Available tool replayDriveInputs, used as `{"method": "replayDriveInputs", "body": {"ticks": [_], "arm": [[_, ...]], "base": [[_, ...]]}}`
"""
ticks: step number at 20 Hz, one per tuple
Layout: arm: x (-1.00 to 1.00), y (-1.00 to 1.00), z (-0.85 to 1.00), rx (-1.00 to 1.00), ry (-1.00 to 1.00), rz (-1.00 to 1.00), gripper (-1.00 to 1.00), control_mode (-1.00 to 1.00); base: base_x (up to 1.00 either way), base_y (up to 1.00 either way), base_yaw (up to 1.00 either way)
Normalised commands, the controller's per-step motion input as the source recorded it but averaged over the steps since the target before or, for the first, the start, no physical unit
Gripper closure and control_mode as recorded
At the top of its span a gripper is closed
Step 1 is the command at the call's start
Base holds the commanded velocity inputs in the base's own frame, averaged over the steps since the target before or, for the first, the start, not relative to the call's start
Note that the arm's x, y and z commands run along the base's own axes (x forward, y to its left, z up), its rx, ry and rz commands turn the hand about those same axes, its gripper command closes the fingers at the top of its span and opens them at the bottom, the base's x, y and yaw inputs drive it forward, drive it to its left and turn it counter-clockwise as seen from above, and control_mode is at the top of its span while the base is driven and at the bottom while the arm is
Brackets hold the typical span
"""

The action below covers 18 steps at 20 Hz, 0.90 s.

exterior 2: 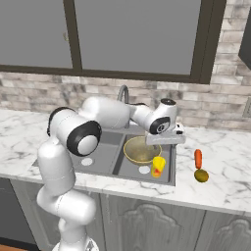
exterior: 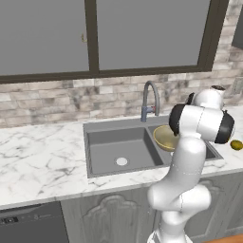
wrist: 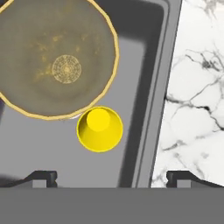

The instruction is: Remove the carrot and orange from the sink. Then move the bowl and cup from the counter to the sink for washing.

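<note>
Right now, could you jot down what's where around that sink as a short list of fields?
sink: dark double basin set in the white marble counter
bowl: in the right basin
cup: upright in the right basin, beside the bowl
carrot: on the counter, right of the sink
orange: on the counter, just in front of the carrot
end effector: open, above the right basin, holding nothing
faucet: behind the sink

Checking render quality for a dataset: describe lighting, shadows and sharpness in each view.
Left base view: flat, even light, slightly soft. Right base view: cup and bowl cast only faint shadows. Hand view: crisp, no glare, sink evenly grey.
</note>
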Motion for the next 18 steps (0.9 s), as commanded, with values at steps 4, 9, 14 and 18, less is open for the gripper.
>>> {"method": "replayDriveInputs", "body": {"ticks": [4,9,14,18], "arm": [[-0.27,0.12,0.26,0.04,0.0,-0.21,-1.0,-1.0],[-0.3,0.17,0.24,0.03,0.0,-0.19,-1.0,-1.0],[-0.33,0.15,0.23,0.0,0.0,-0.17,-1.0,-1.0],[-0.35,0.11,0.2,0.0,0.0,-0.15,-1.0,-1.0]], "base": [[0.0,0.0,0.0],[0.0,0.0,0.0],[0.0,0.0,0.0],[0.0,0.0,0.0]]}}
